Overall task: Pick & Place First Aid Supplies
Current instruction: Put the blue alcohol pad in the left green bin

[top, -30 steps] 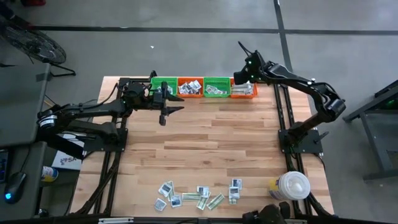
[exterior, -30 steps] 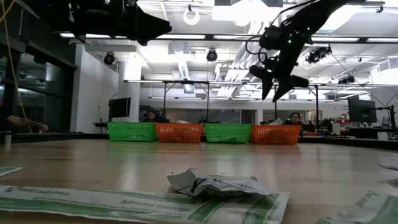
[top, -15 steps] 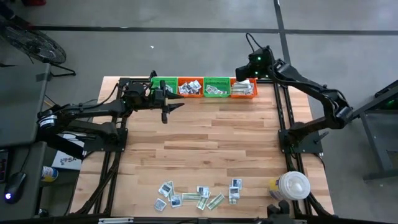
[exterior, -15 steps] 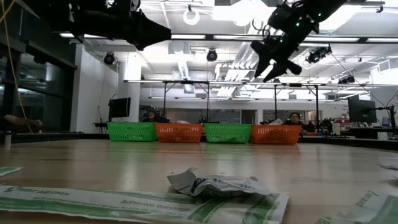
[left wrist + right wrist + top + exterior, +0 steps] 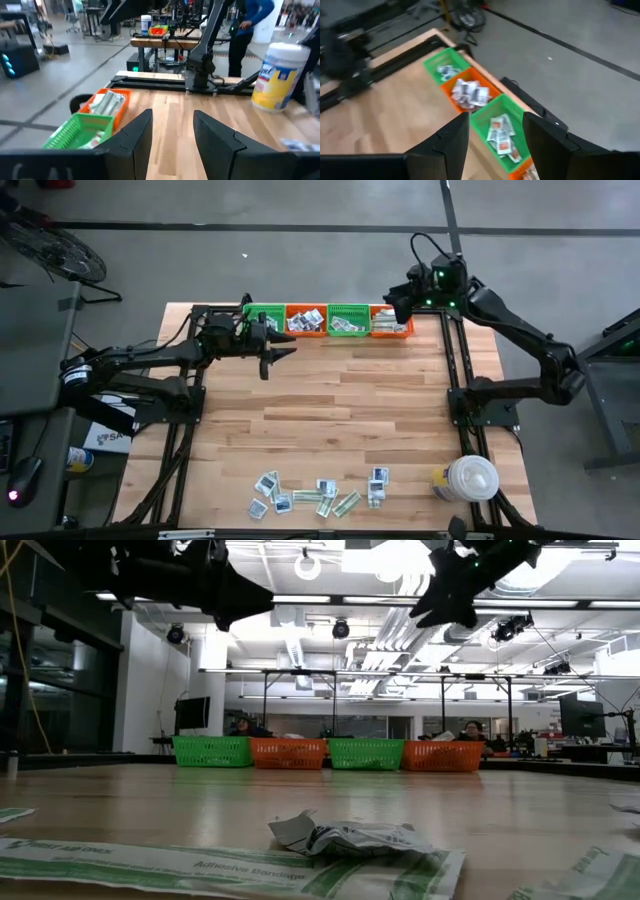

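The first aid supplies (image 5: 320,494), small white-grey packets and pale-green strips, lie loose on the wood near the table's front edge. In the low view a crumpled packet (image 5: 345,835) rests on a strip (image 5: 200,862). Several green and orange baskets (image 5: 328,320) with packets inside stand in a row along the far edge. My left gripper (image 5: 276,357) hovers open and level just in front of the left green basket (image 5: 262,316), nothing between its fingers (image 5: 134,137). My right gripper (image 5: 392,298) hangs open, high above the right orange basket (image 5: 391,326), tipped downward.
A big white round lidded container (image 5: 470,478) stands at the near right corner, also visible past my left fingers as a wipes tub (image 5: 277,75). Bare wood (image 5: 330,415) lies between the baskets and the loose packets. People sit in the room beyond the table.
My right gripper has risen well above the orange basket and drifted toward the table's right and far edge, rolling about its own axis as it went. My left gripper has stayed in place and rolled slightly. Both stay open.
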### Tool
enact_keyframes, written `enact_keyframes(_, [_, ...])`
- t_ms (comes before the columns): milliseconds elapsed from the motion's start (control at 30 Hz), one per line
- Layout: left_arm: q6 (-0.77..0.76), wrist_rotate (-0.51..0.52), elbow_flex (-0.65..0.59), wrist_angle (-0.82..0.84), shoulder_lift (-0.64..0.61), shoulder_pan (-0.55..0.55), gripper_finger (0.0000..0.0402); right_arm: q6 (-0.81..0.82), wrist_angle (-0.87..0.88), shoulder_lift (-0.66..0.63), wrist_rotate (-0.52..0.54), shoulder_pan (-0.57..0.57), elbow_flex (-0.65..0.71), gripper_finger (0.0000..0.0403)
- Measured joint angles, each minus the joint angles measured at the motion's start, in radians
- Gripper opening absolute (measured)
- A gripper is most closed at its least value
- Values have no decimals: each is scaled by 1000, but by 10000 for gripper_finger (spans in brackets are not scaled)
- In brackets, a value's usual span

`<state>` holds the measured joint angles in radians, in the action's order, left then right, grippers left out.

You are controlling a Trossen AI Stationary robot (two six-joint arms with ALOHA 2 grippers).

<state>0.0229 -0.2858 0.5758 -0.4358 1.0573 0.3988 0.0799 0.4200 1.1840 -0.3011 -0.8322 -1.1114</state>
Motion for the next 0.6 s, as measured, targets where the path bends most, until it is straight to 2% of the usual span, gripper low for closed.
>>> enact_keyframes(167, [-72,11,0,-22,0,-19,140,-60,37,-35,-32,63,0,179])
enact_keyframes(400, [-70,190,0,-23,0,-153,140,-93,158,-61,-47,204,0,178])
enact_keyframes(600, [-32,310,0,-26,0,-298,140,-82,312,-66,37,376,0,173])
